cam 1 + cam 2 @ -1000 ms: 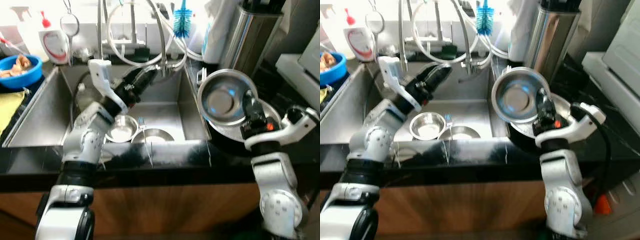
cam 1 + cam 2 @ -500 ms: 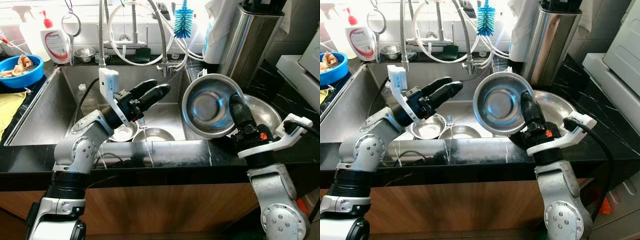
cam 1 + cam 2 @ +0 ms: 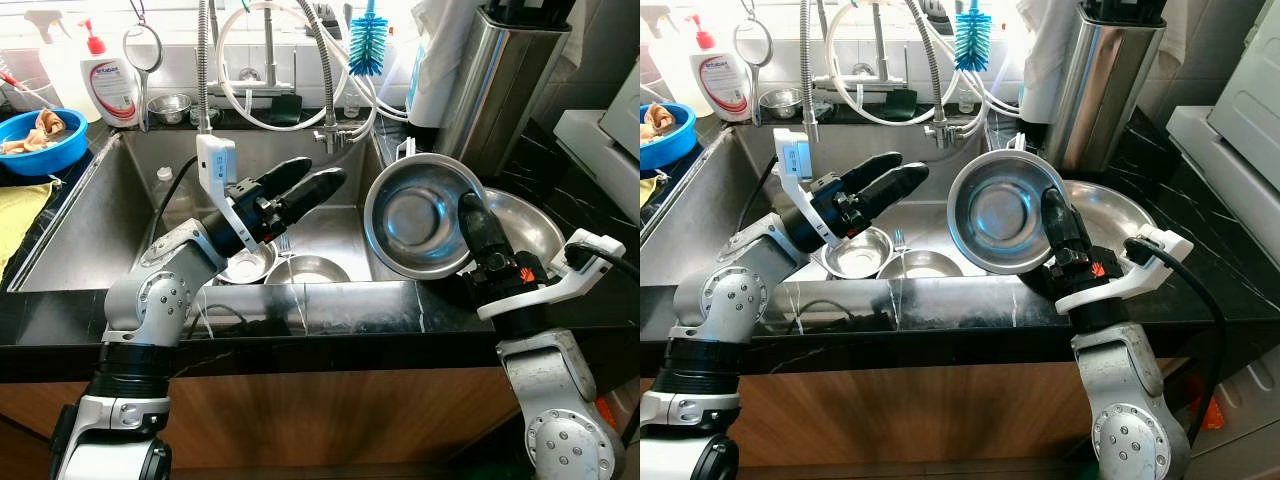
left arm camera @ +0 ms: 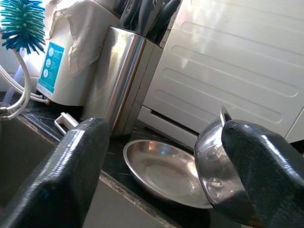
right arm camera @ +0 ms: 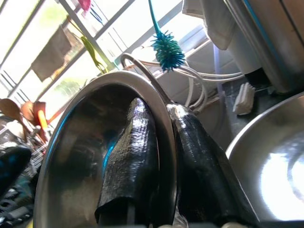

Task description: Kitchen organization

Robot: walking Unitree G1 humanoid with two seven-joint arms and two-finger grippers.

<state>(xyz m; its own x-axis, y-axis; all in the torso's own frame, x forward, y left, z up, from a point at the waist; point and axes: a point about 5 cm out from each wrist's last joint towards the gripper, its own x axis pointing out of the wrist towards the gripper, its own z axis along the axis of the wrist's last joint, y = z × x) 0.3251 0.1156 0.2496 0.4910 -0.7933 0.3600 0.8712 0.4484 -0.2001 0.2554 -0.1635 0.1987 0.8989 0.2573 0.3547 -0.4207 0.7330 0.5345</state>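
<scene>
Steel bowl (image 3: 420,214) hangs tilted on edge over the sink's right rim, my right end effector (image 3: 478,225) pinching its rim; my left end effector (image 3: 310,185), spread wide, is just left of it.

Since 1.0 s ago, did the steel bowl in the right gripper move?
Yes. The steel bowl, clamped by the right gripper, has come toward the sink: it was level with the knife block's base, and now overhangs the sink's right edge.
</scene>
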